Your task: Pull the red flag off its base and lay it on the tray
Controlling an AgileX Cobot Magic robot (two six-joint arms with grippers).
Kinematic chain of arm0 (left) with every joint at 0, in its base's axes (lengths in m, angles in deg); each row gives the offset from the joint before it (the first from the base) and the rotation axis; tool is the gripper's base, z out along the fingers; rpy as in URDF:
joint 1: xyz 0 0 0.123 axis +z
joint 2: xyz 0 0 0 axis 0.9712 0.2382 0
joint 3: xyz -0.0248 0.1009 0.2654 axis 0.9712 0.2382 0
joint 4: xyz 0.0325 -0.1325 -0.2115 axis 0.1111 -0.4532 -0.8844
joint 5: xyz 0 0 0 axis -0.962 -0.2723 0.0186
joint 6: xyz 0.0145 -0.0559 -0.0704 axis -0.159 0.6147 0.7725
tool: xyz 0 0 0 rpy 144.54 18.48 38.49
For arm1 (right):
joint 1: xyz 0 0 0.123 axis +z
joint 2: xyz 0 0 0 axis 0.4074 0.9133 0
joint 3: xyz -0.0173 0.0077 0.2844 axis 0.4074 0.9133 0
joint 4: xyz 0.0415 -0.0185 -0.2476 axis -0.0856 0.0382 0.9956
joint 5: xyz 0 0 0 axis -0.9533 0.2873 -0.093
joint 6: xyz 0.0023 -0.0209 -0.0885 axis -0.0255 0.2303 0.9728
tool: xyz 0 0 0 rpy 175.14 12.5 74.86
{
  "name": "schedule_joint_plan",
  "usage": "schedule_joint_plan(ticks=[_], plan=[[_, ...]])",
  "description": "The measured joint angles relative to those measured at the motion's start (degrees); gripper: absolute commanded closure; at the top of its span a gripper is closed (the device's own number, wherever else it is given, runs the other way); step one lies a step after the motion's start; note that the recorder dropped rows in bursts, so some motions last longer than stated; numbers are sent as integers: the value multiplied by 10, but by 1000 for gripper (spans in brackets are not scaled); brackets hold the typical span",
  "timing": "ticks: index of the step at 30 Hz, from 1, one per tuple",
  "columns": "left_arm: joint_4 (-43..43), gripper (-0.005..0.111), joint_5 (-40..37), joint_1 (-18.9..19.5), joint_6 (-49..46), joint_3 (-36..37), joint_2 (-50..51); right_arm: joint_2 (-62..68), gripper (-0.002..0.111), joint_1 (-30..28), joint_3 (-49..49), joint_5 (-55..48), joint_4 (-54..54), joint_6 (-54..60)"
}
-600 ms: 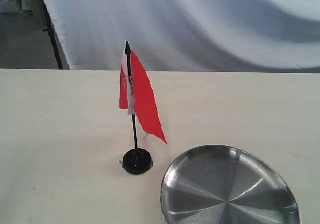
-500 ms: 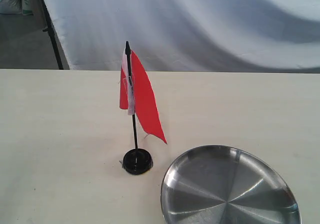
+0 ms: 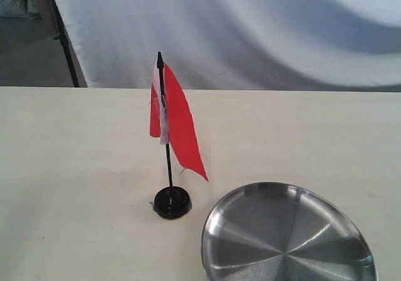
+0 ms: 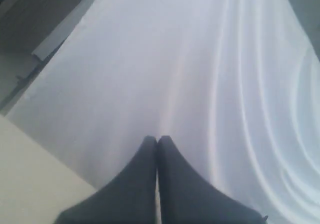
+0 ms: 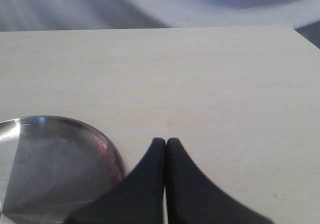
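table (image 3: 75, 168): pale wood | backdrop (image 3: 250, 30): draped white cloth | floor (image 3: 31, 49): grey | black stand leg (image 3: 69, 61): far left

red flag (image 3: 178, 119) upright in base (image 3: 172, 202) | tray (image 3: 287, 238) just beside, apart

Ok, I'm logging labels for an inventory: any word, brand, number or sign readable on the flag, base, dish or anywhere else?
None: no text can be read in any view. The flag is plain red with a white strip that shows no marks, the base is bare black, the dish is unmarked steel, and the white cloth behind shows no print.
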Motion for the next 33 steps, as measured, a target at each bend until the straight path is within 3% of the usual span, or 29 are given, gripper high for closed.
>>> schedule_joint_plan(ticks=[4, 8, 14, 20, 23, 26, 33], plan=[[-2, 107, 36, 0, 8, -3, 0, 0, 109, 0, 0, 0, 0, 0], [-2, 107, 85, 0, -53, -7, 0, 0, 109, 0, 0, 0, 0, 0], [-1, 107, 64, 0, -158, -9, 0, 0, 109, 0, 0, 0, 0, 0], [-1, 107, 51, 0, -161, -9, 0, 0, 109, 0, 0, 0, 0, 0], [7, 107, 50, 0, -107, -9, 0, 0, 109, 0, 0, 0, 0, 0], [121, 107, 25, 0, -20, -39, 0, 0, 109, 0, 0, 0, 0, 0], [534, 107, 26, -18, 292, -183, 20, 0, 109, 0, 0, 0, 0, 0]])
